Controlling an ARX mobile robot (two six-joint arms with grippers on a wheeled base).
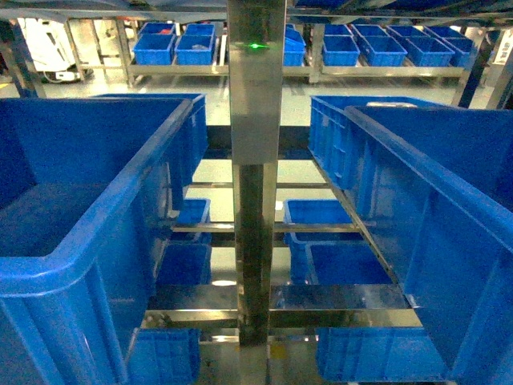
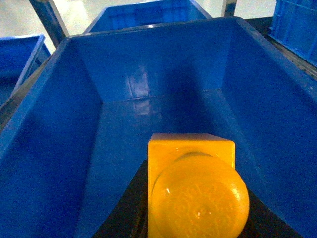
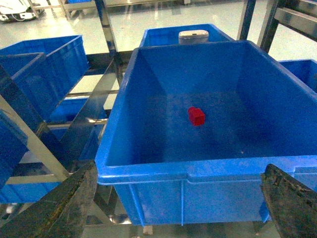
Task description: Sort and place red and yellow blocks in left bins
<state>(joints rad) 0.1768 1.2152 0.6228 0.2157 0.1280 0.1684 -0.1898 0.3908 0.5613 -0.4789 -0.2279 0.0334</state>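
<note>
In the left wrist view a yellow block (image 2: 190,151), a cube with a rounded dome facing the camera, sits between the dark fingers of my left gripper (image 2: 195,208), which is shut on it. It hangs over the inside of a large blue bin (image 2: 59,124) whose visible floor is bare. In the right wrist view a small red block (image 3: 196,116) lies on the floor of another large blue bin (image 3: 148,168). My right gripper (image 3: 178,206) stands open in front of that bin's near wall, holding nothing. Neither gripper shows in the head view.
The head view has a big blue bin at left (image 1: 88,241) and one at right (image 1: 433,208), with a steel post (image 1: 256,160) between them. Smaller blue bins (image 1: 337,257) sit on lower rack levels. More bins line shelves (image 1: 385,48) at the back.
</note>
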